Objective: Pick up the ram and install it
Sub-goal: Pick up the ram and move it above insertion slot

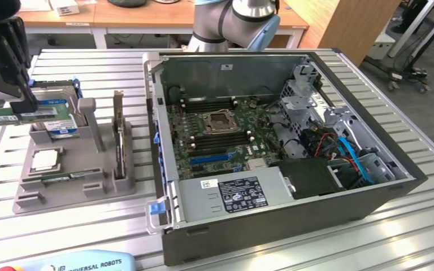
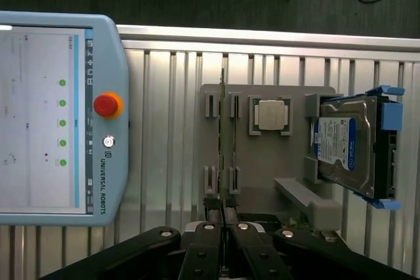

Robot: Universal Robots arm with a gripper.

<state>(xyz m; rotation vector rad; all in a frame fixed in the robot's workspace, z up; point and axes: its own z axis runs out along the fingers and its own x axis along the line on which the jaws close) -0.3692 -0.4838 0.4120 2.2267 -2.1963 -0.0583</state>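
Pincer: you have it over the bench at the edge on the exterior view's left, above the grey fixture. The jaws are all but closed. In the wrist view the two black fingers pinch the ram from either face.

Ram: held up off the fixture with its long axis level, running crosswise to that bench edge. In the exterior view it reads as a long, thin green strip, paler toward one end. In the wrist view you see it edge-on, a narrow line over the fixture's slots. Chips and label print cannot be made out.

Teach pendant: at the near corner of the bench on the exterior view's left. The pale blue casing is printed "UNIVERSAL ROBOTS", legible in both views. The wrist view also shows a red button beside the lit screen; the screen text is too small to read.

In the fixture:
- A square silver processor chip sits in its pocket.
- A hard drive stands on edge in a blue carrier. It has a blue-and-white label whose print is unreadable.

Computer case: further toward the exterior view's right, it lies open on the bench. The green motherboard is exposed inside. The power supply at the near side carries a black-and-white label whose text is not legible.
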